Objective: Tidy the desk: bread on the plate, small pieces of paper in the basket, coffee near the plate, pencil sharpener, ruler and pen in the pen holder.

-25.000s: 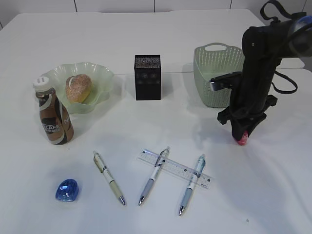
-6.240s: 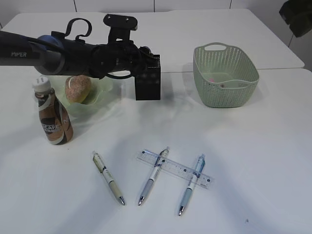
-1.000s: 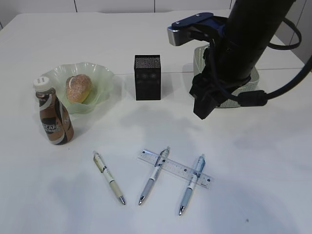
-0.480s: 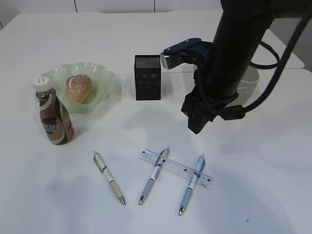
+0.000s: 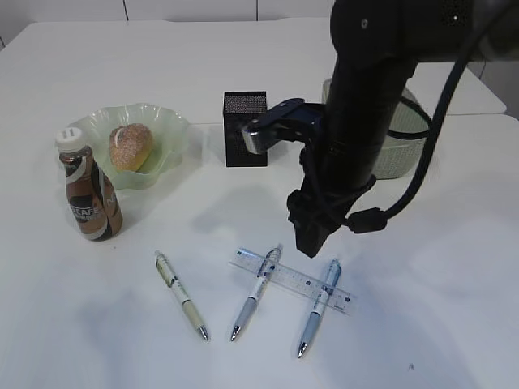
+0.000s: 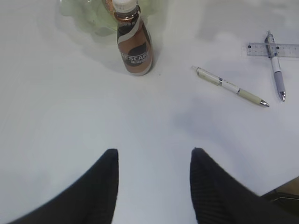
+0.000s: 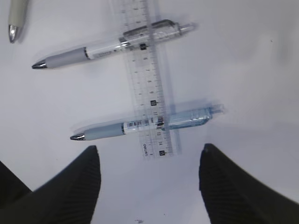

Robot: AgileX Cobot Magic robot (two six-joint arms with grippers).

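Clear plastic ruler [image 7: 145,77] lies across two pens on the table. Right gripper [image 7: 148,186], jaws apart and empty, should straddle its narrow width, descending squarely before closing.

1. Exterior view: raised at the desk's front edge, looking down at a slant across the whole table [image 5: 454,324].
2. Left wrist view: high over the left side, facing down and forward toward the coffee bottle [image 6: 134,46].
3. Right wrist view: close, looking straight down on the ruler [image 7: 145,79].
4. Shared: the ruler [image 5: 290,280] and the pens appear in all three views.
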